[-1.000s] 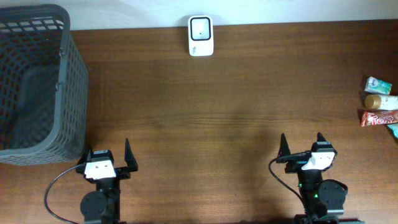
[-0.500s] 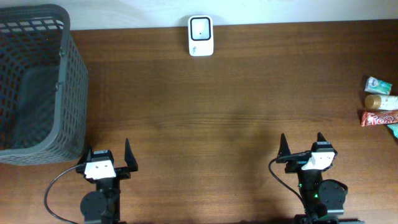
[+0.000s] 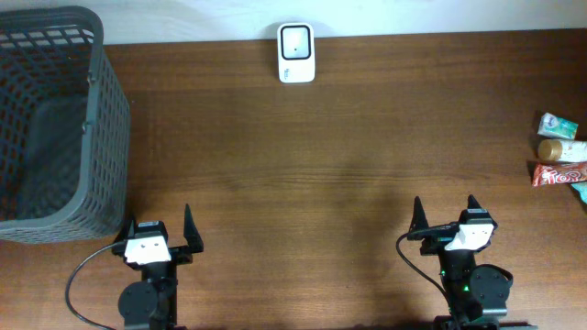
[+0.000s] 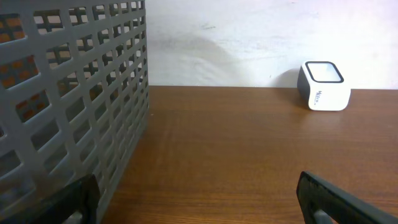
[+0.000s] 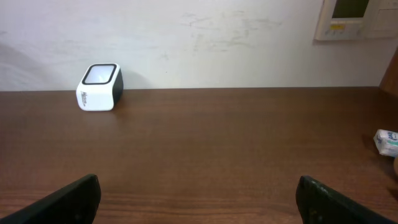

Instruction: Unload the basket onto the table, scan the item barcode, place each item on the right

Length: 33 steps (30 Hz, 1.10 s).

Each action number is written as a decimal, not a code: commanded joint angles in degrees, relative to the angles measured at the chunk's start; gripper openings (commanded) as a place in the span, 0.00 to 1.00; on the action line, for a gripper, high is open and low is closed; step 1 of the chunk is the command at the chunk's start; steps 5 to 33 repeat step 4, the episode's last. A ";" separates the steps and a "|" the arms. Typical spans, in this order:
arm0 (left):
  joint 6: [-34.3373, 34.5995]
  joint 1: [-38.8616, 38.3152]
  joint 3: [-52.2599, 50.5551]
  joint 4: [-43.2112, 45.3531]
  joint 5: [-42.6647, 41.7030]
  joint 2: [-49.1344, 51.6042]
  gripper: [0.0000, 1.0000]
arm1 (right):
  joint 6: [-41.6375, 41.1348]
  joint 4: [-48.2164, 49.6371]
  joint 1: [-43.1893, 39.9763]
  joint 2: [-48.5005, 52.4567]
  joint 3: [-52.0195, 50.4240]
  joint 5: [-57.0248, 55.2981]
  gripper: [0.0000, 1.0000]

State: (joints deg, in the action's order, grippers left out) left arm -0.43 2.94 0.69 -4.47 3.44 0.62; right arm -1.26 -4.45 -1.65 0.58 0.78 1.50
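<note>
- A grey plastic mesh basket [image 3: 55, 119] stands ahead and to the left of the left end effector [image 3: 158, 225], at the far left of the bench [image 3: 321, 174]; in the left wrist view its latticed wall [image 4: 68, 106] rises just beside the left finger
- The left end effector sits at the near edge of the bench with its jaws spread wide and nothing between them; both dark fingers [image 4: 333, 200] show at the bottom corners of its wrist view, with bare wood between
- A thin dark cable [image 3: 81, 275] loops out to the left of that arm's base
- The white barcode scanner [image 3: 296, 52] stands well ahead of both end effectors at the far edge of the bench, against the pale wall; it is ahead and to the right of the left one [image 4: 324, 85] and ahead and to the left of the right one [image 5: 99, 87], window facing up
- The right end effector [image 3: 445, 211] is also at the near edge, jaws spread apart and empty, its fingers [image 5: 62, 202] low in the corners of its own view
- A wall panel [image 5: 351, 18] hangs high to the right of the right end effector
- The items to scan lie well to the right of and ahead of the right end effector, at the bench's right edge, untouched: a green-and-white packet [image 3: 558, 123], a tan-capped tube [image 3: 556, 148] just nearer, then a red snack bar [image 3: 559, 173]
</note>
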 commanded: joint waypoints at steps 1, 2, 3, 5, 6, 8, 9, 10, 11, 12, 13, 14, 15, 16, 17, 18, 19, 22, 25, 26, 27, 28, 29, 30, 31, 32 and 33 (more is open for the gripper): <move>-0.90 -0.28 -0.17 -0.17 -0.20 -0.33 0.99 | 0.39 -0.11 0.52 -0.37 -0.46 -0.26 0.99; -0.90 -0.28 -0.17 -0.17 -0.20 -0.33 0.99 | 0.39 -0.11 0.52 -0.37 -0.46 -0.26 0.99; -0.92 -0.28 -0.17 -0.17 -0.20 -0.33 0.99 | 0.39 -0.11 0.52 -0.37 -0.46 -0.26 0.99; -0.90 -0.28 -0.17 -0.17 -0.20 -0.33 0.99 | 0.39 -0.11 0.52 -0.37 -0.46 -0.26 0.99; -0.90 -0.28 -0.17 -0.17 -0.20 -0.33 0.99 | 0.39 -0.11 0.52 -0.37 -0.46 -0.26 0.99; -0.90 -0.28 -0.17 -0.17 -0.20 -0.33 0.99 | 0.39 -0.11 0.52 -0.37 -0.46 -0.26 0.99; -0.90 -0.28 -0.17 -0.17 -0.20 -0.33 0.99 | 0.39 -0.11 0.52 -0.37 -0.46 -0.26 0.99; -0.90 -0.28 -0.17 -0.17 -0.20 -0.33 0.99 | 0.39 -0.11 0.52 -0.37 -0.46 -0.26 0.99; -0.90 -0.28 -0.17 -0.17 -0.20 -0.33 0.99 | 0.39 -0.11 0.52 -0.37 -0.46 -0.26 0.99; -0.90 -0.28 -0.17 -0.17 -0.20 -0.33 0.99 | 0.39 -0.11 0.52 -0.37 -0.46 -0.26 0.99; -0.90 -0.28 -0.17 -0.17 -0.20 -0.33 0.99 | 0.39 -0.11 0.52 -0.37 -0.46 -0.26 0.99; -0.90 -0.28 -0.17 -0.17 -0.20 -0.33 0.99 | 0.39 -0.11 0.52 -0.37 -0.46 -0.26 0.99; -0.90 -0.28 -0.17 -0.17 -0.20 -0.33 0.99 | 0.39 -0.11 0.52 -0.37 -0.46 -0.26 0.99; -0.90 -0.28 -0.17 -0.17 -0.20 -0.33 0.99 | 0.39 -0.11 0.52 -0.37 -0.46 -0.26 0.99; -0.90 -0.28 -0.17 -0.17 -0.20 -0.33 0.99 | 0.39 -0.11 0.52 -0.37 -0.46 -0.26 0.99; -0.90 -0.28 -0.17 -0.17 -0.20 -0.33 0.99 | 0.39 -0.11 0.52 -0.37 -0.46 -0.26 0.99; -0.90 -0.28 -0.17 -0.17 -0.20 -0.33 0.99 | 0.39 -0.11 0.52 -0.37 -0.46 -0.26 0.99; -0.90 -0.28 -0.17 -0.17 -0.20 -0.33 0.99 | 0.39 -0.11 0.52 -0.37 -0.46 -0.26 0.99; -0.90 -0.28 -0.17 -0.17 -0.20 -0.33 0.99 | 0.39 -0.11 0.52 -0.37 -0.46 -0.26 0.99; -0.90 -0.28 -0.17 -0.17 -0.20 -0.33 0.99 | 0.39 -0.11 0.52 -0.37 -0.46 -0.26 0.99; -0.90 -0.28 -0.17 -0.17 -0.20 -0.33 0.99 | 0.39 -0.11 0.52 -0.37 -0.46 -0.26 0.99; -0.90 -0.28 -0.17 -0.17 -0.20 -0.33 0.99 | 0.39 -0.11 0.52 -0.37 -0.46 -0.26 0.99; -0.90 -0.28 -0.17 -0.17 -0.20 -0.33 0.99 | 0.39 -0.11 0.52 -0.37 -0.46 -0.26 0.99; -0.90 -0.28 -0.17 -0.17 -0.20 -0.33 0.99 | 0.39 -0.11 0.52 -0.37 -0.46 -0.26 0.99; -0.90 -0.28 -0.17 -0.17 -0.20 -0.33 0.99 | 0.39 -0.11 0.52 -0.37 -0.46 -0.26 0.99; -0.90 -0.28 -0.17 -0.17 -0.20 -0.33 0.99 | 0.39 -0.11 0.52 -0.37 -0.46 -0.26 0.99; -0.90 -0.28 -0.17 -0.17 -0.20 -0.33 0.99 | 0.39 -0.11 0.52 -0.37 -0.46 -0.26 0.99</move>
